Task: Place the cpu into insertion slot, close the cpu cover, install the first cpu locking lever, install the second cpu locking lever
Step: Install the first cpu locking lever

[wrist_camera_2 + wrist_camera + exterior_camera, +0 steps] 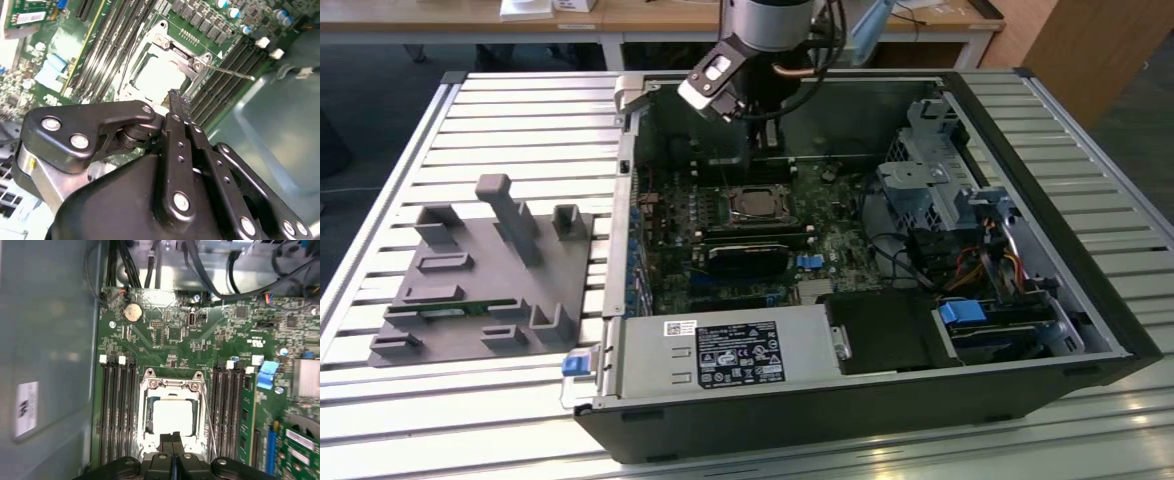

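Gripper point(172, 437): the two black fingers point(166, 446) are pressed together with nothing between them. In both wrist views the tips hang just over one edge of the socket area.

The cpu point(172, 417), silver-grey top upward, lies flat in the insertion slot point(147, 416) on the green motherboard point(165, 340). The cpu cover point(172, 385) lies down around it, the chip showing through its window.

In the second wrist view one thin locking lever point(232, 73) juts outward from the cover's corner over the memory slots point(235, 60). Whether any lever is latched cannot be told.

In the exterior view the arm reaches down into an open computer case point(1041, 200) on a slatted table point(520, 120). A grey fixture point(480, 280) sits beside the case, on the exterior view's left.
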{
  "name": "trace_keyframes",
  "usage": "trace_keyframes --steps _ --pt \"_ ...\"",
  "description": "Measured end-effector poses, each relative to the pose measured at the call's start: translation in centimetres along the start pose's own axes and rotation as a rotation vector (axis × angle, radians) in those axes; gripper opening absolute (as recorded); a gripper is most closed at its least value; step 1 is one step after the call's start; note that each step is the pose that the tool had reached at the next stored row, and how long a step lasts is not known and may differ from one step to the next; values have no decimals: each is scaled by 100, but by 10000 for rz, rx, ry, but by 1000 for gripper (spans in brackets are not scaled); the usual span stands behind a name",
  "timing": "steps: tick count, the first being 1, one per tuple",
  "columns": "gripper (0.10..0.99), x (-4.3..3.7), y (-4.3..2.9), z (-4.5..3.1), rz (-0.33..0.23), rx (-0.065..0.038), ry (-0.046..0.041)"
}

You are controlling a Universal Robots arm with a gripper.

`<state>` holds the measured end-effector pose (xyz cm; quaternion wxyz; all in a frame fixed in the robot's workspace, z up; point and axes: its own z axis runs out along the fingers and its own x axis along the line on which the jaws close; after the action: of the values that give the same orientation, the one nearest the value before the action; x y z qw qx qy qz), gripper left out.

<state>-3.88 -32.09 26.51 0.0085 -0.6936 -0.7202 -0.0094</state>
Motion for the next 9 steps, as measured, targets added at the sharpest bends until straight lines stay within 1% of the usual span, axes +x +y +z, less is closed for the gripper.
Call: trace_keyframes --steps 3,5,9 --pt "122 3 0 -104 0 -13 1" --pt "122 3 0 -114 -88 -16 2" --pt "122 3 0 -114 -818 3 3"
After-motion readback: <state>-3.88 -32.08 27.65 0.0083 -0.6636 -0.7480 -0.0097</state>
